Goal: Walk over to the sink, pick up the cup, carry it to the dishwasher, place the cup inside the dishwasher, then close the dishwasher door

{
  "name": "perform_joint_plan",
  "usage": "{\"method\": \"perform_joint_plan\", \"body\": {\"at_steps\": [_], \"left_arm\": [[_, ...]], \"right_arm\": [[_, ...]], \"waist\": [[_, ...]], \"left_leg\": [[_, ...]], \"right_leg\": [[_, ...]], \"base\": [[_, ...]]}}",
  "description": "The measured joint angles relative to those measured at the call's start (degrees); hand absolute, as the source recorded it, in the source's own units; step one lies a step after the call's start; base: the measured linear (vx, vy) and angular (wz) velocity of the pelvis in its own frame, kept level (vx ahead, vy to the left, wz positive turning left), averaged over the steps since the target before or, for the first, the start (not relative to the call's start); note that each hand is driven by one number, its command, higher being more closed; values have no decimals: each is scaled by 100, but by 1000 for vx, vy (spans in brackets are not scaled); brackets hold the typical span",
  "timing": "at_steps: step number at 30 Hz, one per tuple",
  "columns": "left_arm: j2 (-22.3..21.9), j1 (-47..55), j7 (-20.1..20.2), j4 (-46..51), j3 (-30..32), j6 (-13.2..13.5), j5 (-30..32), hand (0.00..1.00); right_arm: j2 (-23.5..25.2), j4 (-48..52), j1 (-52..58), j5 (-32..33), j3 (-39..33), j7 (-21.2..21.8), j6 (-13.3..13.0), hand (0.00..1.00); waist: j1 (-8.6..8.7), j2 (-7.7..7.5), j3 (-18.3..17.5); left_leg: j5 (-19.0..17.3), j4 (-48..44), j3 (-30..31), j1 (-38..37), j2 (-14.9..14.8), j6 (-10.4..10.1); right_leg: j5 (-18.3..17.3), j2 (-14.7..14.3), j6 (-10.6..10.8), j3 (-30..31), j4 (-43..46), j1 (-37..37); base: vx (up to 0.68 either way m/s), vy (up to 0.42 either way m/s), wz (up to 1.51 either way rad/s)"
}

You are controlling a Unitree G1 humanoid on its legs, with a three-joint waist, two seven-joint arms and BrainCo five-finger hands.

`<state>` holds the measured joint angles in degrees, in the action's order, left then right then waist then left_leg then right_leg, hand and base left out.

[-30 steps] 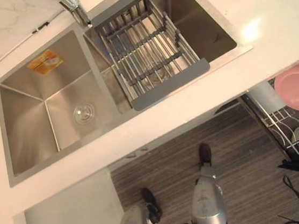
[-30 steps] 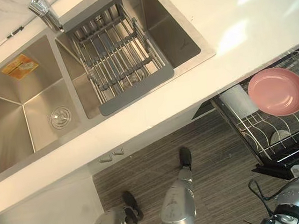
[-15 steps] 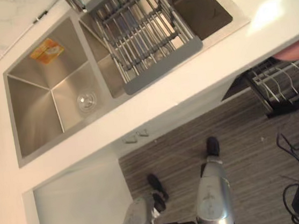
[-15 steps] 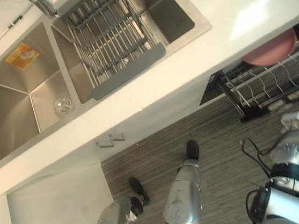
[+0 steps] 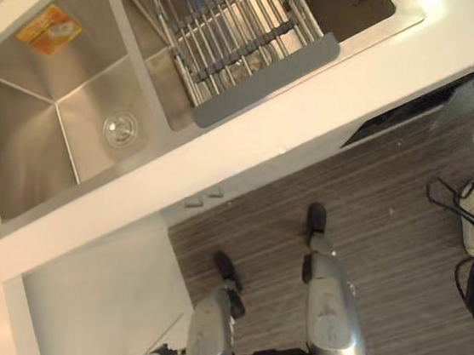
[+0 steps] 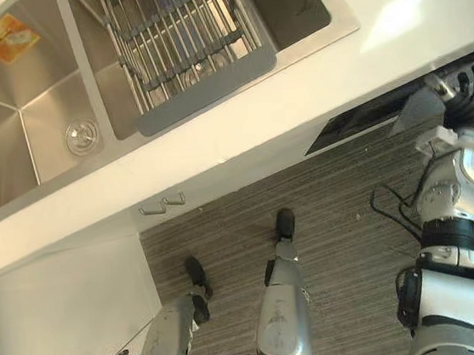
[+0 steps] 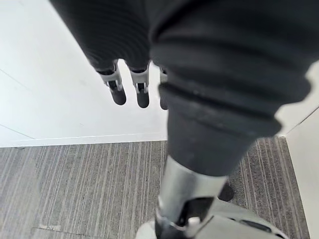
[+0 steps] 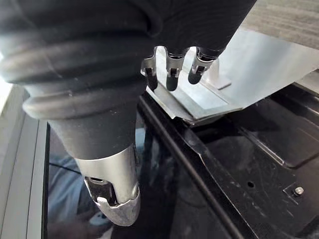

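1. Silver-grey sheet-metal dishwasher door [image 8: 249, 64]: part-raised under the white stone countertop [image 6: 300, 127]. A dark slot of the dishwasher opening [image 6: 348, 133] is left beside it. The door's free edge runs along the counter front.
2. Robot's right hand [image 6: 468, 101]: at that edge, fingers [image 8: 170, 74] straight and released, tips on or just over the door's corner; contact cannot be told. The door lies straight ahead of the fingertips, toward the counter. This is much the nearer hand.
3. Idle left hand [image 7: 142, 92]: hanging low on the opposite side, fingers slack, holding nothing.
4. Task cup: in neither hand. Judged to be already inside the dishwasher, behind the door.
5. Double stainless-steel sink [image 5: 61, 137] with grey slatted drying rack [image 5: 262, 97]: unattended.
6. Change from half a second before: a pulled-out wire basket with a pink plate then showed below the counter edge, and the door now covers that place. The right hand, then lower by the basket, is now up at the door edge. The whole view has shifted, so the camera moved, not the sink.
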<state>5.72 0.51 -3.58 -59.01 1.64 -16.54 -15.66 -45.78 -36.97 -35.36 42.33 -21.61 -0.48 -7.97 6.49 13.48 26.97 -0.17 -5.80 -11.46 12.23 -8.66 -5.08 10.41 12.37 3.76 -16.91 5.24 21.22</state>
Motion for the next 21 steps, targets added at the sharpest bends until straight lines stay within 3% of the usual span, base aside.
{"method": "perform_joint_plan", "body": {"at_steps": [7, 10, 14, 15, 17, 18, 21], "left_arm": [[106, -21, -92, 52, -235, 36, -346, 0], [119, 6, -97, 45, -218, -82, -801, 0], [118, 57, -52, 53, -173, -78, -953, 0], [123, 70, -41, 53, -169, -73, -959, 0], [129, 121, 19, 51, -164, -21, -955, 0], [128, 139, 25, 50, -165, 28, -929, 0], [130, 361, 137, 112, -162, 323, -741, 0]], "right_arm": [[-100, -66, -273, -11, 344, -391, -32, 0], [-98, -62, -302, -246, 416, -395, 42, 0], [-93, 189, 156, -690, 252, -287, 72, 0], [-66, 443, 521, -816, 75, -189, 21, 0], [92, 839, 1120, -1031, -154, -25, -319, 0], [279, 1002, 1494, -1191, -290, 58, -598, 0], [977, 1126, 2363, -1357, -485, 86, -912, 0]], "waist": [[2, 7, -5], [-2, 10, -7], [-30, 14, -10], [-41, 15, -10], [-15, 16, -12], [-4, 13, -13], [-13, -107, -176]], "left_leg": [[72, 5, 220, 166, 27, -174], [59, -1, 384, 187, -4, -192], [58, -29, 498, 81, -106, -190], [58, -44, 529, 18, -151, -190], [46, -15, 559, -51, -210, -207], [34, 22, 571, -105, -231, -186], [3, 103, 569, -194, -240, -82]], "right_leg": [[133, 7, 2, -106, -176, 5], [290, -122, -10, -108, -484, -135], [290, -230, -33, -238, -562, -374], [261, -265, -68, -302, -588, -515], [180, -296, -92, -417, -597, -668], [129, -303, -84, -473, -586, -767], [28, -277, -73, -620, -561, -943]], "base": [[-3, 7, 7], [-5, -14, -4], [1, -24, 11], [6, -14, 27], [8, -10, 36], [7, -4, 44], [21, 4, 39]]}}
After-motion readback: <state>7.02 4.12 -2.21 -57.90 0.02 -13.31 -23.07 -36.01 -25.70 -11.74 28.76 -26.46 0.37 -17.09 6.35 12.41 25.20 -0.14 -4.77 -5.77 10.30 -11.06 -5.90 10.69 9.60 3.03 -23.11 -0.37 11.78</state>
